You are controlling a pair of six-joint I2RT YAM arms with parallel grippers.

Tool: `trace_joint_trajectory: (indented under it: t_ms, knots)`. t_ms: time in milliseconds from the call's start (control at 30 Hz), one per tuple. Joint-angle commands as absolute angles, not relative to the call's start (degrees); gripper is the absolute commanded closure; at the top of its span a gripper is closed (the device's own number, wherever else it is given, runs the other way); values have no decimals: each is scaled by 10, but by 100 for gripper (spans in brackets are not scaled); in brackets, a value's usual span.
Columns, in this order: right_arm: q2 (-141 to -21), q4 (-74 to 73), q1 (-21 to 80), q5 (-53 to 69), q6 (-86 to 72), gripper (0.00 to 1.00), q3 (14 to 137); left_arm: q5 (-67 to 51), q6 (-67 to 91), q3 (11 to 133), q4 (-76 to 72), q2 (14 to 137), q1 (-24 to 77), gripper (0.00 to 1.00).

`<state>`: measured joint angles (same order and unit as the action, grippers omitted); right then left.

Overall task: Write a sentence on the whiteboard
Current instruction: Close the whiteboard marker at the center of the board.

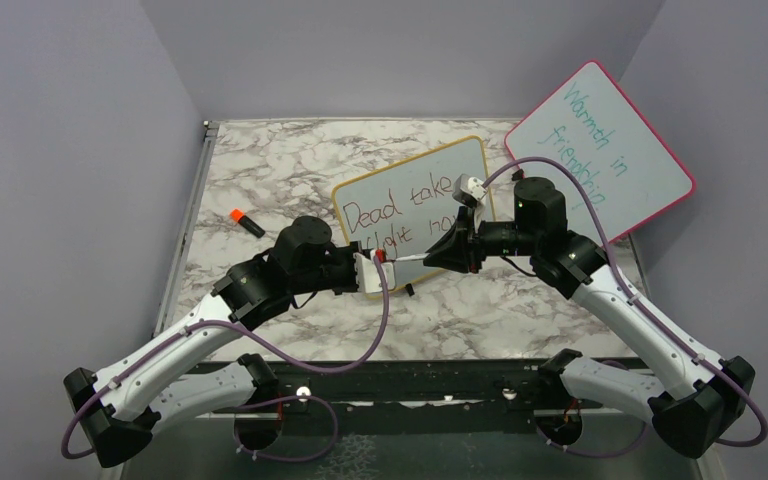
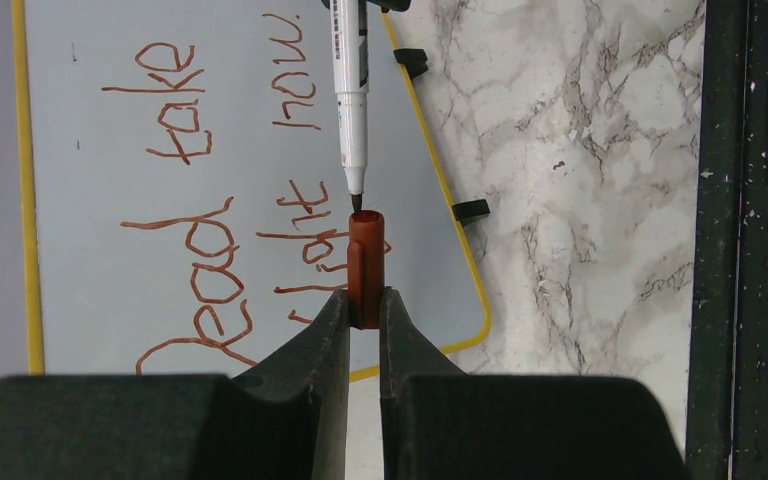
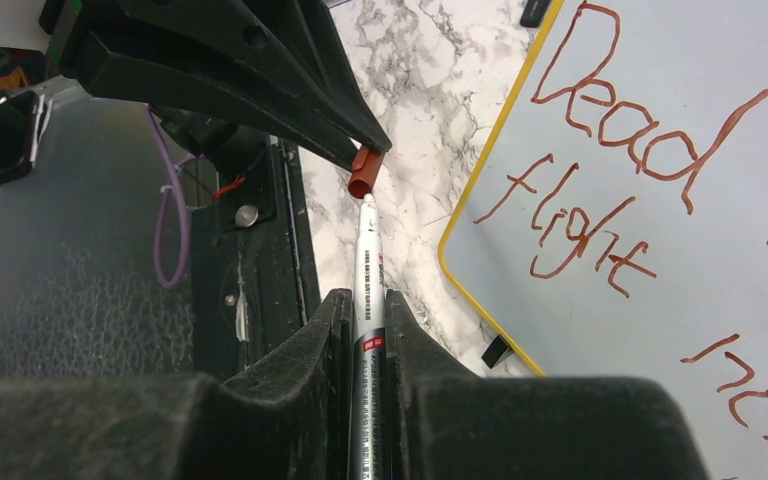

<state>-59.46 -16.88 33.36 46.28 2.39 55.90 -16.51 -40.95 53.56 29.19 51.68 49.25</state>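
Grey walls enclose a marble-patterned table. Mid-frame lies the whiteboard, its sentence reading "Dead take flight now". Upper right, a pink board reads "Warmth in friendship". The right gripper clamps a marker; the left gripper clamps its red cap.

The whiteboard lies on the marble table, near the middle. The sentence stands on it in two lines. Behind it on the right, a second board leans over the table's far right corner. Left of the whiteboard, well apart, lies a small marker. Above the whiteboard's near edge, the left gripper holds a cap and the right gripper holds a marker pen; the pen tip is just in front of the cap's opening.
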Motion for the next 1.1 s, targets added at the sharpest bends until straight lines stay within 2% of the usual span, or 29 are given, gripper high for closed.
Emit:
trace_joint_trajectory:
  t_ms: [0, 1067]
  knots:
    - [-588, -151, 331, 464, 17, 99, 567, -195, -405, 551, 276, 513, 495, 100]
    - [-601, -174, 331, 493, 27, 100, 570, -207, -383, 584, 287, 541, 496, 100]
